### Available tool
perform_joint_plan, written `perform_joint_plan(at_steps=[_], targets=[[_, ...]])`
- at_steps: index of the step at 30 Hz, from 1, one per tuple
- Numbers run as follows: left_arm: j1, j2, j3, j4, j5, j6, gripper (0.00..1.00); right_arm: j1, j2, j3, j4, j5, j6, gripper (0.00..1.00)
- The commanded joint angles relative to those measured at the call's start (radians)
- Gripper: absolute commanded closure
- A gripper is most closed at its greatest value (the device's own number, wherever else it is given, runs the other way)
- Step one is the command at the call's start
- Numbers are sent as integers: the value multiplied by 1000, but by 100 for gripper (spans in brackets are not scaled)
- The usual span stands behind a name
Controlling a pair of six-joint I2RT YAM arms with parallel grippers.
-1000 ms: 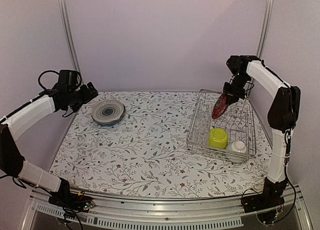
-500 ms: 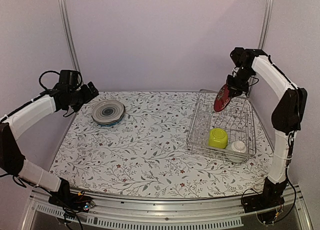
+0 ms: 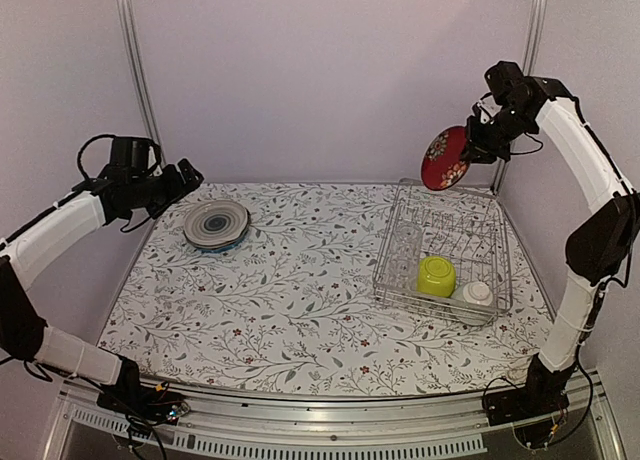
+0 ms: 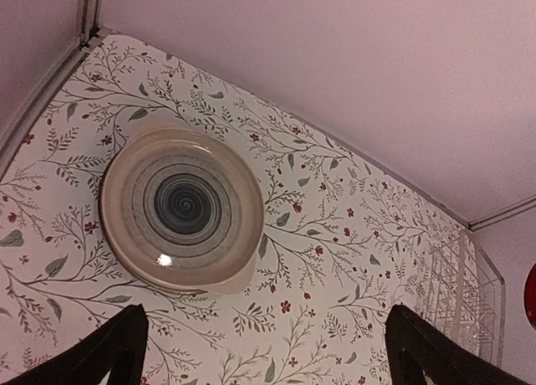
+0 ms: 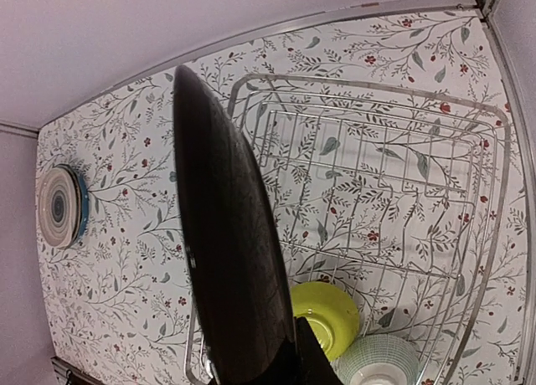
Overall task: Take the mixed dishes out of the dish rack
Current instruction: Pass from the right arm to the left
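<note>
My right gripper [image 3: 478, 145] is shut on the red floral plate [image 3: 445, 158] and holds it high above the back of the dish rack [image 3: 395, 270]. In the right wrist view the plate [image 5: 226, 251] shows edge-on and dark over the rack [image 5: 469, 209]. The lime-green bowl [image 3: 437, 275] and the small whitish bowl [image 3: 477, 293] sit upside down at the rack's near end. A clear glass [image 3: 405, 242] stands at the rack's left side. The grey ringed plate [image 3: 215, 223] lies on the pale blue-green plate [image 3: 228, 245] at the far left. My left gripper [image 3: 185, 180] is open above and left of them.
The floral tablecloth [image 3: 290, 300] covers the table. Metal frame posts [image 3: 135, 70] stand at the back corners, with walls close behind and to both sides.
My right gripper has lifted the red floral plate up out of the rack and turned its face toward the camera. The left arm has barely moved.
</note>
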Motion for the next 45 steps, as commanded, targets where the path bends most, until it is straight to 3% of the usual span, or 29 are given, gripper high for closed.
perform_joint_plan(at_steps=[1,7,13,19,30,40,45], targets=[[-10,-64,0,71,180,63,1,6,-110,-38,160,-181,-41,100],[-39,-115,-18,205,449,67,0,21,-242,-235,383,-385,-14,100],[-158,-88,23,241,598,67,2,93,-320,-388,520,-556,-39,100],[-300,-7,107,203,600,91,9,149,-403,-571,715,-653,-7,100],[-496,175,241,149,575,113,29,277,-422,-699,812,-682,-2,100],[-546,245,285,135,572,118,52,325,-403,-708,844,-703,12,100],[-549,249,287,144,580,115,73,333,-391,-712,853,-710,19,100]])
